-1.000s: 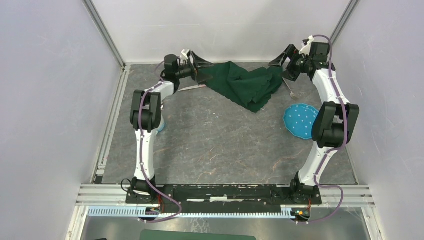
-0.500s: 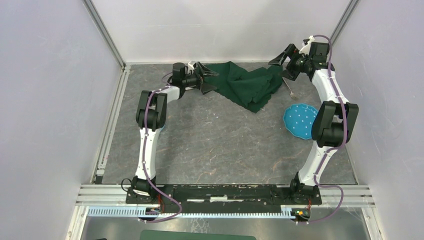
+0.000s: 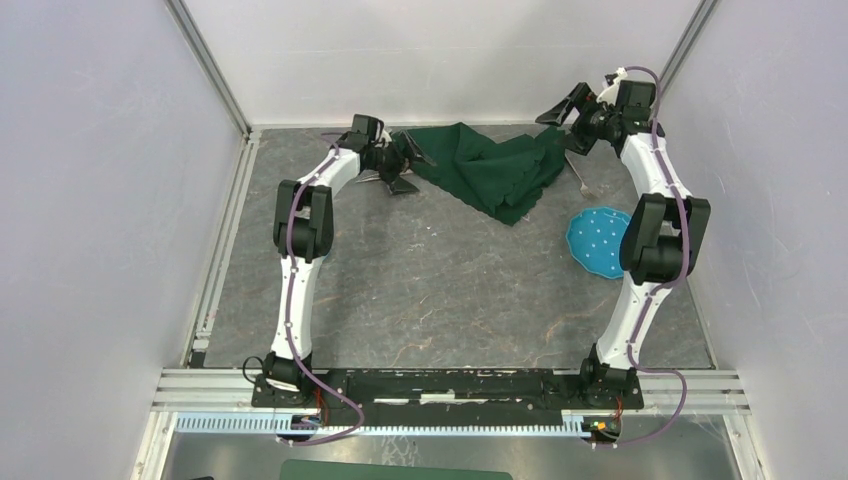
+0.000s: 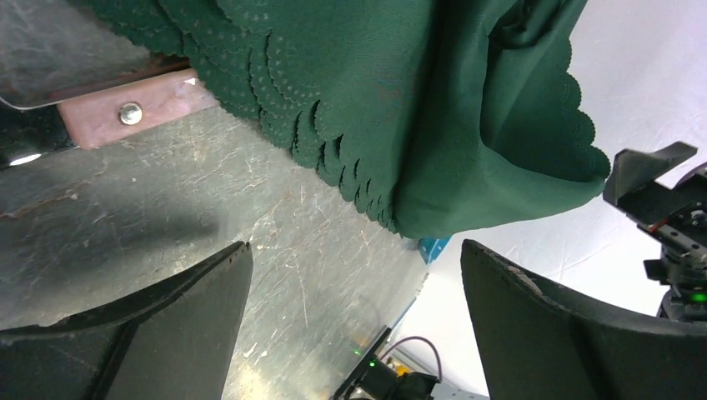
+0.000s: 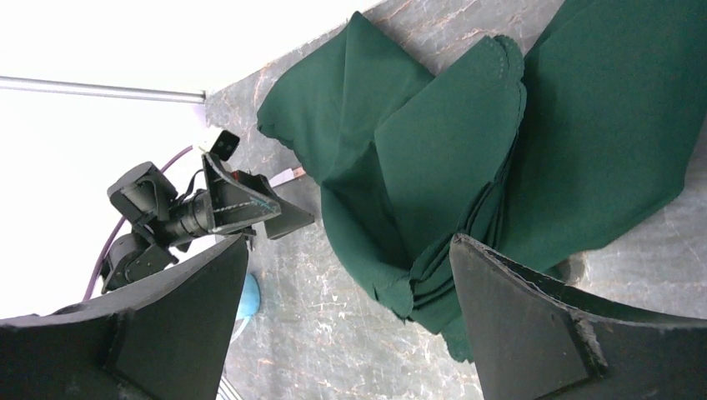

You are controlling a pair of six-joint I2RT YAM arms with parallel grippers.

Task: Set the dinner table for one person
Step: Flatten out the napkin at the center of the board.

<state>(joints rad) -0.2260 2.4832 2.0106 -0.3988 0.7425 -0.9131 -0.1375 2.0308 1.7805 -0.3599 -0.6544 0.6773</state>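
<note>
Left tool (image 3: 404, 166) dropped toward 6 o'clock, jaws apart, beside green cloth (image 3: 490, 170) scalloped 9 o'clock edge; right tool (image 3: 572, 112) apart above its 3 o'clock edge; desk (image 3: 430, 290) stretches from cloth toward 6 o'clock

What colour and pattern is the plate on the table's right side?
The plate is turquoise with small white dots, clearest in the top external view.

Left tool (image 3: 411, 167) swung in beside the green cloth (image 3: 490, 172) — right tool (image 3: 566, 124) barely moved.
</note>
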